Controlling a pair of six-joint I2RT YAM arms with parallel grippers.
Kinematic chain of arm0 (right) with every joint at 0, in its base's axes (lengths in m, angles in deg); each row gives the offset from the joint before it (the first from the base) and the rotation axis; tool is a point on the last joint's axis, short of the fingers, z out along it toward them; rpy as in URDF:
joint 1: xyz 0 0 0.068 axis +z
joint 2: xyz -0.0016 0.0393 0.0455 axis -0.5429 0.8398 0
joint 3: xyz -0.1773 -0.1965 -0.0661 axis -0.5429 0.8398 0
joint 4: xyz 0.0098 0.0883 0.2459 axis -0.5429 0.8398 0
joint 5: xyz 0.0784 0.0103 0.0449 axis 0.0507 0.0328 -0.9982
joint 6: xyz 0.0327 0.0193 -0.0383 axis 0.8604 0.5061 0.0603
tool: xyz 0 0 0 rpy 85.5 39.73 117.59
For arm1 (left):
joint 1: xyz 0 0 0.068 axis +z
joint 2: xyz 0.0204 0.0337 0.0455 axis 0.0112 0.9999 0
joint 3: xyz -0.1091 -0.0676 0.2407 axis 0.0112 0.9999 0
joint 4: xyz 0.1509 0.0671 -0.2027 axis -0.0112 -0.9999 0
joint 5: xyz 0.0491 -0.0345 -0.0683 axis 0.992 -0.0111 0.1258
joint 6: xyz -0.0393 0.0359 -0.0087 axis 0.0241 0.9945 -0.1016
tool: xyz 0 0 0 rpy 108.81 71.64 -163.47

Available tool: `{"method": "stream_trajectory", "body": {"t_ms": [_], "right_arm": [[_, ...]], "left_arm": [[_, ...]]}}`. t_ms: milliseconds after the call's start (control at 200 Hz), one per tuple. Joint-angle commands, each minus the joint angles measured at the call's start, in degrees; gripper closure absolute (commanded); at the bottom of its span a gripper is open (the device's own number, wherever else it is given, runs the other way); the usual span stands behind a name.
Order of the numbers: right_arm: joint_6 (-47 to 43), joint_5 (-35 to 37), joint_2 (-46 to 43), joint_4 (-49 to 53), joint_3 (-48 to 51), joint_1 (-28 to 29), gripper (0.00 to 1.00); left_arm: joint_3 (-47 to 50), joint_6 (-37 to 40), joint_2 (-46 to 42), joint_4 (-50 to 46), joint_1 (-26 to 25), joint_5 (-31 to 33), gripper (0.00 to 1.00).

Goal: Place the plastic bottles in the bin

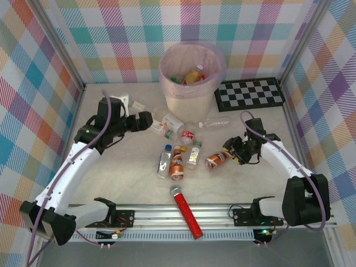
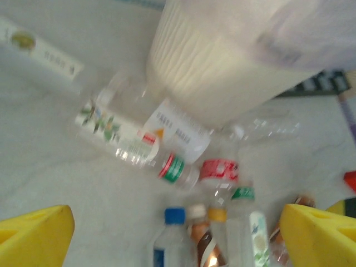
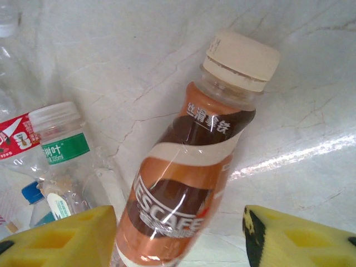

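Bottles (image 1: 177, 163) lie mostly in a loose cluster on the table (image 1: 122, 167) in front of the bin (image 1: 189, 94), and a few small coloured items already sit inside the pink liner. The step in hand looks like a pick by the right gripper (image 1: 232, 149). It is low at the right edge of the cluster, and its wrist view shows the brown bottle (image 3: 183, 167) lying on its side with the cap pointing away and the lower body between the yellow fingers (image 3: 61, 239). The jaws are open, one on each side of the bottle. Whether the left finger touches the label cannot be told. The next move, by this reading, is to close on the body below the shoulder, lift high enough to clear the tall rim, carry the bottle left and back over the bin, and let go. The round, glossy body may roll or slip, so a centred grip matters. The left gripper (image 1: 146, 120) is near the clear bottles (image 2: 119, 136) lying just before the bin's left side. Its jaws are spread wide and hold nothing, though that view is blurred. It appears placed to take one of them afterwards. A red microphone (image 1: 186, 214) lies nearer the bases, well apart from the work.
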Motion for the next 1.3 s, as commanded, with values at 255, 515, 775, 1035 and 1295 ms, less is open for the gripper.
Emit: {"method": "stream_trajectory", "body": {"t_ms": [255, 515, 775, 1035, 1295], "right_arm": [[4.8, -0.8, 14.7, -6.1, -4.1, 8.2, 0.17], [4.8, 0.7, 17.4, -8.1, -5.1, 8.3, 0.30], [-0.2, 4.1, 12.5, 0.2, -10.1, 7.9, 0.41], [-10.2, 8.3, 4.4, 12.0, -25.1, 1.1, 0.44], [-17.9, 7.9, 6.7, 12.3, -46.4, 0.1, 0.50]], "left_arm": [[14.3, -8.3, -2.8, 6.0, 0.9, -2.4, 0.05], [21.0, -10.9, -6.0, 5.3, 0.9, -2.7, 0.05], [23.6, -13.3, -4.1, 9.8, 0.9, -5.1, 0.05], [26.0, -15.8, -1.2, 14.9, 0.8, -12.4, 0.05], [29.2, -20.1, 2.3, 21.5, -6.2, -10.9, 0.08]]}}
